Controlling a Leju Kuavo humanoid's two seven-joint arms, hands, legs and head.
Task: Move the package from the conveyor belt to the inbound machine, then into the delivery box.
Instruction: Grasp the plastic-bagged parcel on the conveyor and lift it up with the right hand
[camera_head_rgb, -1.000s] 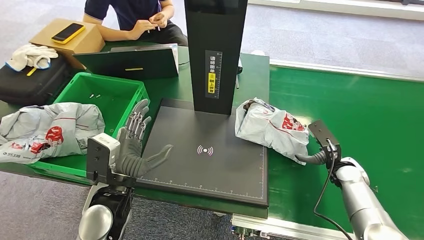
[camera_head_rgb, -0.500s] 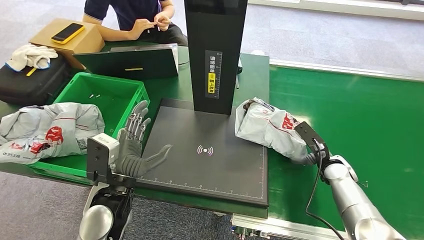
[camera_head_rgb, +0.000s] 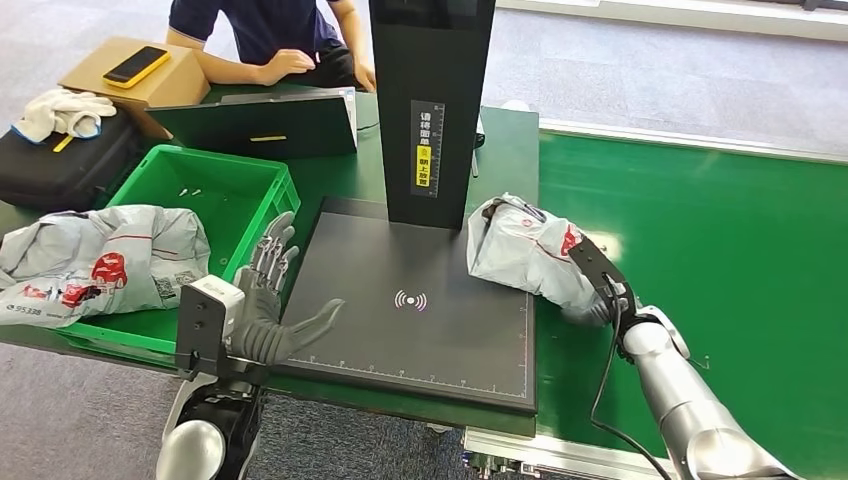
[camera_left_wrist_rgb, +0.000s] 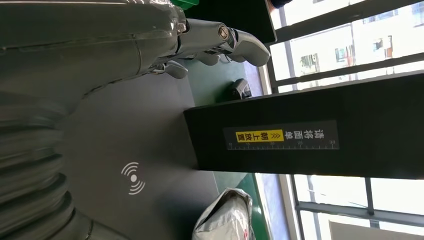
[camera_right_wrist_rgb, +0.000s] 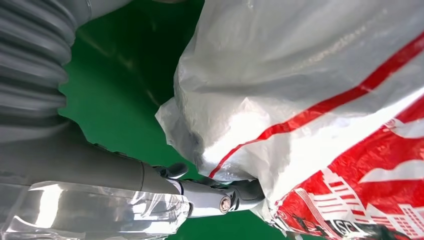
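On a green conveyor belt (camera_head_rgb: 720, 250), a grey package (camera_head_rgb: 530, 250) is lying half across the black inbound machine (camera_head_rgb: 400, 310), its long axis running from the scanner column toward the right hand (camera_head_rgb: 590, 310). The right wrist view is showing those fingers (camera_right_wrist_rgb: 220, 197) tucking under the bag's edge; a firm grip cannot be told. The left hand (camera_head_rgb: 265, 300) is hovering spread wide. Another grey bag (camera_head_rgb: 95, 260) is draping over the green delivery box (camera_head_rgb: 215, 190).
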